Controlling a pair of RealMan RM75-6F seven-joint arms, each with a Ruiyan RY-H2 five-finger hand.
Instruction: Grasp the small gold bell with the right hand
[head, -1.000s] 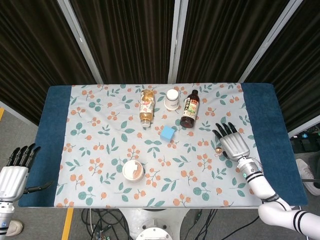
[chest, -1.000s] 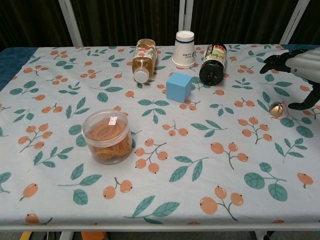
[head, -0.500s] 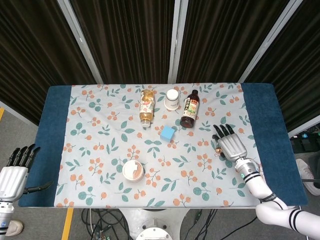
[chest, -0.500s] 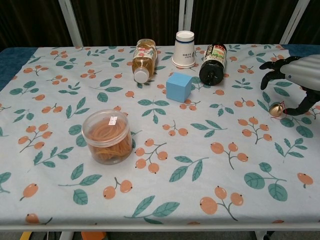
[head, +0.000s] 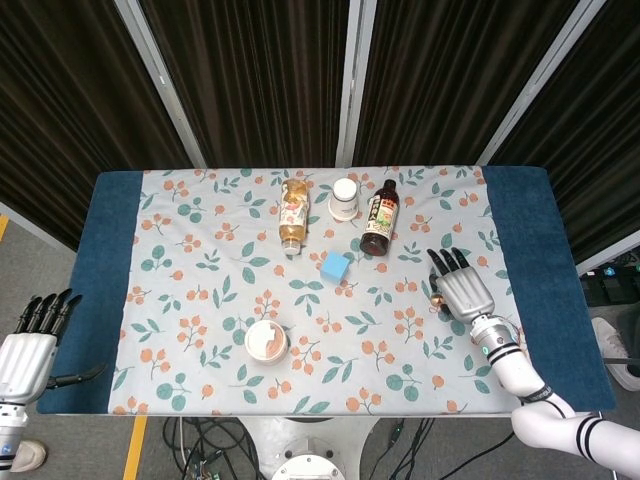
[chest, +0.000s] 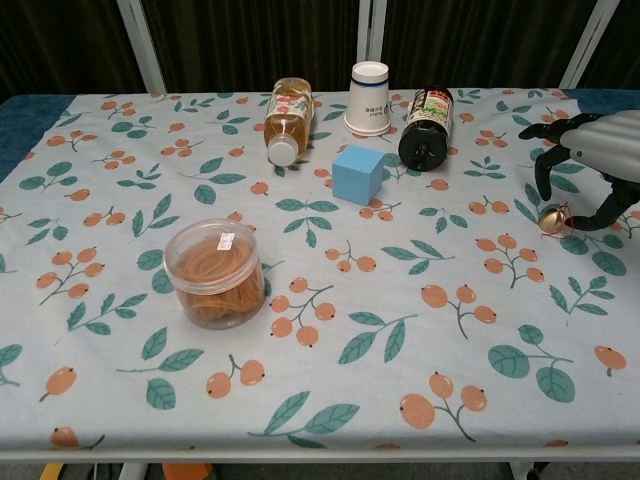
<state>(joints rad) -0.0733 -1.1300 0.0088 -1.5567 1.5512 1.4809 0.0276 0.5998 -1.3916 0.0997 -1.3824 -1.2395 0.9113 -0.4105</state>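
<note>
The small gold bell (chest: 551, 219) lies on the surface (chest: 420, 400), on the flowered cloth near its right edge. The right hand (chest: 590, 150) hovers just above it, palm down, with the fingers (chest: 545, 172) bent down on one side of the bell and the thumb on the other side. The fingers are apart and have not closed on the bell; whether a fingertip already touches it I cannot tell. In the head view the bell (head: 437, 297) shows only as a small spot at the left edge of the right hand (head: 462, 290).

The left hand (head: 28, 350) is off the surface, beside its near left corner, with fingers straight and apart, and it holds nothing.

Further from the bell, a blue cube (chest: 358, 173) stands near the middle. Behind it a white paper cup (chest: 369, 97) stands upside down, between a dark bottle (chest: 425, 125) and a bottle with yellow liquid (chest: 286, 118), both lying on their sides. A clear round jar of rubber bands (chest: 213, 273) stands on the near left part.
</note>
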